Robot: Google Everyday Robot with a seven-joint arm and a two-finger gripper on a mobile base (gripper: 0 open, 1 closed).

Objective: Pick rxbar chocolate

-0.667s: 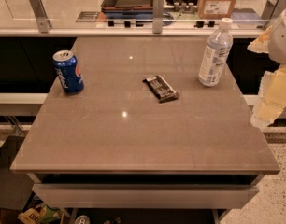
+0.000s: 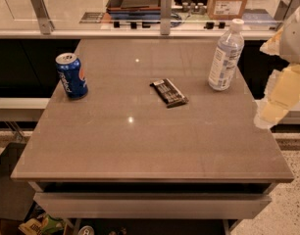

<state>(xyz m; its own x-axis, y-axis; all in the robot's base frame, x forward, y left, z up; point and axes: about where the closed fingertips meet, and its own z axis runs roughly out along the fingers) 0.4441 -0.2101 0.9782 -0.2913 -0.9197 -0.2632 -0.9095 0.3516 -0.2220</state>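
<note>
I see the gripper [image 2: 273, 104] off the right edge of the table [image 2: 140, 151], just outside the tabletop and roughly midway between the far right corner and the near right corner. It shows as a pale, yellowish shape pointing down and slightly inward. I cannot tell whether it is open or closed, and it holds nothing that I can make out.

The rxbar chocolate [image 2: 168, 92] lies flat on the tabletop, a little toward the far edge from the middle and well apart from every edge. From the gripper it lies to the left, toward the centre of the table and slightly toward the far edge, so I judge the reach to be mostly a sideways travel inward from the right edge.

The bar's long axis runs on a diagonal: one short end points toward the far left corner, the other toward the near right corner. That near-right end is the one closer to the gripper. I judge that the wrist needs turning so the jaws close across the bar's narrow width, square to that diagonal.

The water bottle [image 2: 225, 58] stands upright near the far right corner, between the gripper and the far edge, clear of the bar. I would keep the path on its near side. The blue can [image 2: 71, 76] stands by the left edge, well out of the way.
</note>
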